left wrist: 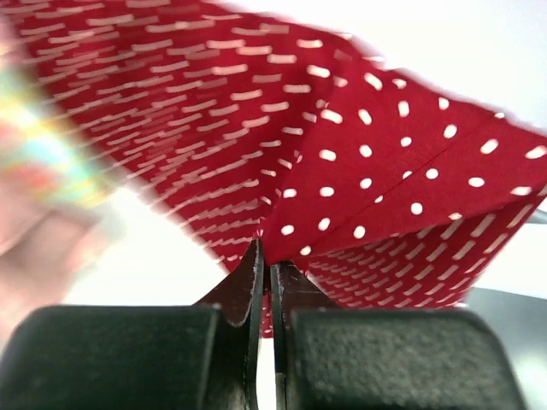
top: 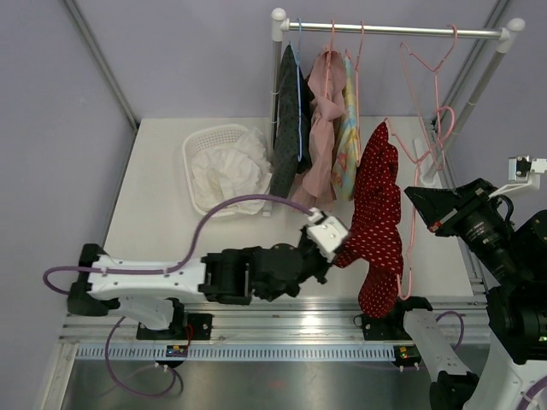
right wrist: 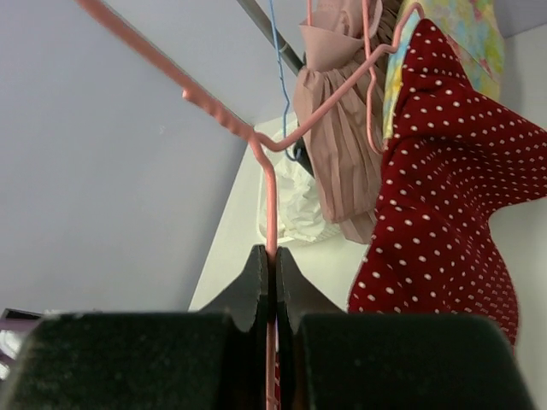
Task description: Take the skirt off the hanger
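Observation:
The red polka-dot skirt hangs on a pink wire hanger off the rail, in front of the rack. My left gripper is shut on the skirt's lower left edge; in the left wrist view the fabric is pinched between the closed jaws. My right gripper is shut on the hanger wire; in the right wrist view the pink wire runs straight between the closed jaws, with the skirt to the right of it.
A clothes rack rail at the back holds a dark garment, a pink one, a floral one and empty pink hangers. A white basket with white cloth stands back left.

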